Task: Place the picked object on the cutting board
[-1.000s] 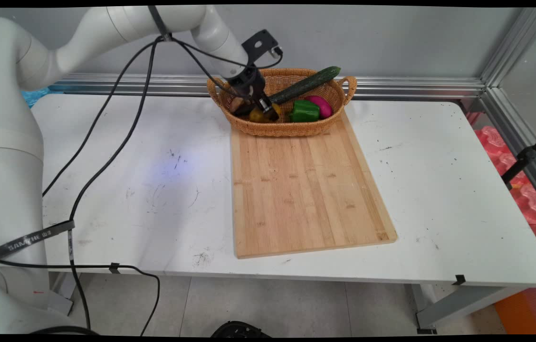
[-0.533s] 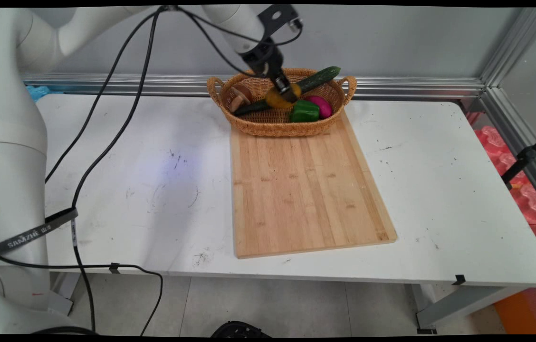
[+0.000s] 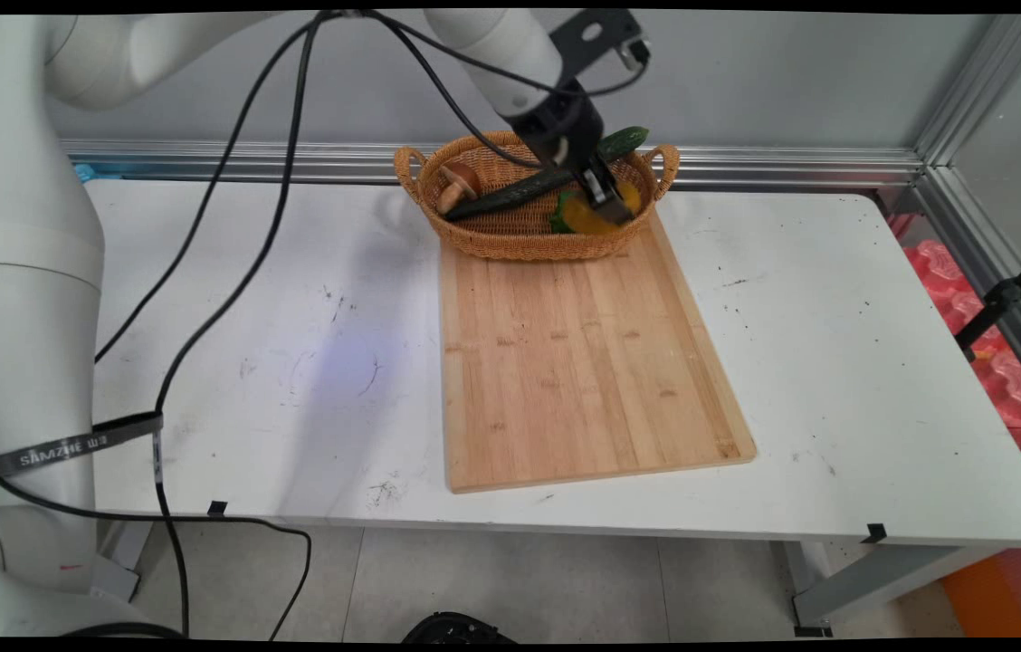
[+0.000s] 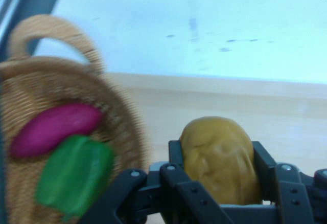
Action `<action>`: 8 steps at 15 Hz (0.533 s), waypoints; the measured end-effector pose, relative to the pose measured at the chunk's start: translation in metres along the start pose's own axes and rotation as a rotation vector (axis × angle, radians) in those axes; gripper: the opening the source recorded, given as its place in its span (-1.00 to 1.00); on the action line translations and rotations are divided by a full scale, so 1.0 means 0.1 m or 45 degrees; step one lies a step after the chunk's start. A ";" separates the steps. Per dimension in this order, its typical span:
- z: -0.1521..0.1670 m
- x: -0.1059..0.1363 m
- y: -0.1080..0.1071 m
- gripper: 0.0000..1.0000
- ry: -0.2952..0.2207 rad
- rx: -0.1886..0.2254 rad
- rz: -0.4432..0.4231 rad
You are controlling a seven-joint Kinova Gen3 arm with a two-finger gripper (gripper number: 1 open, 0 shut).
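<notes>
I log: end effector [image 3: 610, 206] pinching a yellow potato [image 4: 220, 158], upper centre of frame, over the basket [image 3: 510, 237] rim; cutting board [image 3: 578, 358] below.

Black claw [image 4: 218, 158] grips a mustard-yellow potato [image 4: 219, 158] beside tan woven basket [image 3: 510, 240].

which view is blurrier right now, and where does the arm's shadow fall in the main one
Hand view: the wicker basket, purple vegetable and green pepper are smeared, while the yellow potato in the gripper reads fairly crisp. Main view: sharp overall, with a soft grey shadow on the white table left of the cutting board.
</notes>
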 end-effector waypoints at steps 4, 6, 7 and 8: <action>0.10 0.01 0.47 -1.00 0.030 -0.050 0.054; 0.18 -0.03 0.68 -1.00 0.040 -0.075 0.074; 0.22 -0.06 0.78 -1.00 0.042 -0.088 0.085; 0.27 -0.09 0.88 -1.00 0.044 -0.100 0.094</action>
